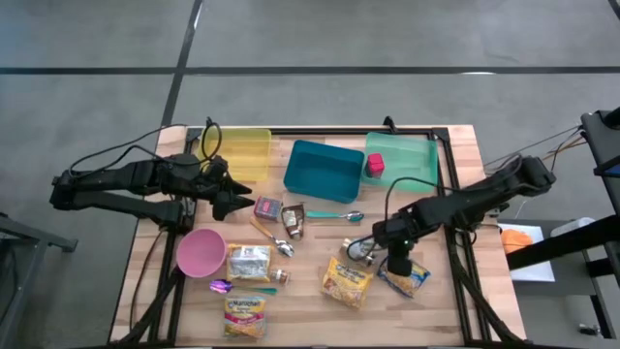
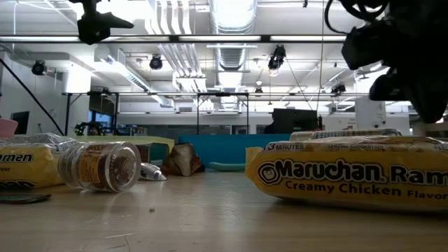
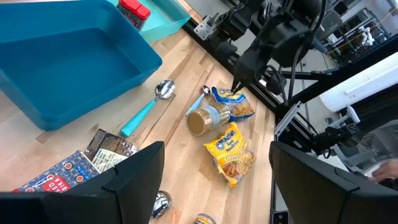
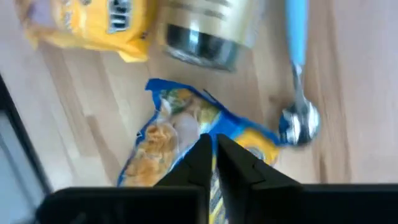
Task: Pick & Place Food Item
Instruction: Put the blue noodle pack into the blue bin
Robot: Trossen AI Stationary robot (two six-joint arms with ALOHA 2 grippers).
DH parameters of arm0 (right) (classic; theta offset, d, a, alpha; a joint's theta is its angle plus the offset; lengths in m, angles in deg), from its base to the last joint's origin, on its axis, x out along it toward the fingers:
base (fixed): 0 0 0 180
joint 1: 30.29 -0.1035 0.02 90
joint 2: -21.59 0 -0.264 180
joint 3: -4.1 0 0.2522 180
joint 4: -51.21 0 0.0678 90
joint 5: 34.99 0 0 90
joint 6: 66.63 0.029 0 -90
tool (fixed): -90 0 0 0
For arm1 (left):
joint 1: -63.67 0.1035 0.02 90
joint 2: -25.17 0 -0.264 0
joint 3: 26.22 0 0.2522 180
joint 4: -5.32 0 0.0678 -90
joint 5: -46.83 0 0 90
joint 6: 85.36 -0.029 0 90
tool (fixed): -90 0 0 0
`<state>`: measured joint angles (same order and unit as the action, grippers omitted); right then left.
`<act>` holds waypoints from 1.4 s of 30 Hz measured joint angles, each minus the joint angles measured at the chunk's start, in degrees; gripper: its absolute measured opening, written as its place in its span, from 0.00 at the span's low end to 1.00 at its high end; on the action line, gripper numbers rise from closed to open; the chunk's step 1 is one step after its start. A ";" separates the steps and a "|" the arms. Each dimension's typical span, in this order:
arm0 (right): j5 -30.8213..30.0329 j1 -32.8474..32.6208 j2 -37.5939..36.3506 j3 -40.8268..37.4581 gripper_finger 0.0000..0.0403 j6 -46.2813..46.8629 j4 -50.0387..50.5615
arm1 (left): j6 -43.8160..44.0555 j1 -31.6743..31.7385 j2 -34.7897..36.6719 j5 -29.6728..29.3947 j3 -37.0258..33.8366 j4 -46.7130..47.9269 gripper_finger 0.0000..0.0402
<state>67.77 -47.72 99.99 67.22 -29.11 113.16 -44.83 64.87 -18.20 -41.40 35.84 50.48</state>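
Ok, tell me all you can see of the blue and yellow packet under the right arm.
The blue and yellow packet is a crinkled, glossy plastic food pouch lying flat on the wooden table near its right edge. The right gripper is above it with its fingers shut. A jar lies beside it, and a blue-handled spoon rests against it.

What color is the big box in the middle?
Teal blue box, seen best in the high view.

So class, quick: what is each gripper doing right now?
Left gripper: open, holding nothing.
Right gripper: shut over the blue-edged snack packet; not gripping it.
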 joint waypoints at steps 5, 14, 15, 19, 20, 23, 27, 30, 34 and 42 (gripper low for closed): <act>-2.04 -0.48 -2.78 -0.29 0.27 10.78 1.09 | -0.09 -0.01 -0.01 -0.01 0.00 0.00 0.74; -4.17 -0.62 -0.55 -3.87 0.76 22.93 -1.43 | -1.73 0.01 -0.01 -0.01 0.00 0.00 0.74; -4.17 -0.62 0.13 -4.60 0.81 23.78 -2.48 | -1.73 0.01 -0.01 0.01 0.00 0.00 0.74; -4.44 -0.57 2.82 -6.95 0.95 28.44 -4.15 | -1.71 0.01 -0.01 0.37 0.00 0.00 0.74; -5.02 -0.57 3.01 -7.44 0.97 29.40 -4.15 | -1.68 0.00 -0.01 0.60 0.00 0.02 0.74; -6.75 -0.61 2.64 -9.01 0.99 32.69 -5.11 | -1.68 -0.01 -0.01 1.44 0.00 0.06 0.74; -8.91 -0.52 1.25 -11.04 0.99 37.50 -10.09 | -1.68 0.01 0.00 1.50 0.00 0.15 0.74; -9.10 -0.57 1.06 -13.17 0.99 41.04 -13.24 | -1.68 -0.01 -0.01 1.50 0.00 0.17 0.74; -9.61 -0.57 0.45 -15.32 0.99 44.04 -16.16 | -1.68 0.01 0.00 1.50 0.00 0.17 0.74; -10.17 -0.57 -0.45 -15.43 0.94 45.16 -16.60 | -1.68 -0.01 0.01 1.50 0.00 0.17 0.74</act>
<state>57.60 -48.29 99.54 51.79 16.04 96.55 -46.51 64.87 -18.19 -39.90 35.84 50.65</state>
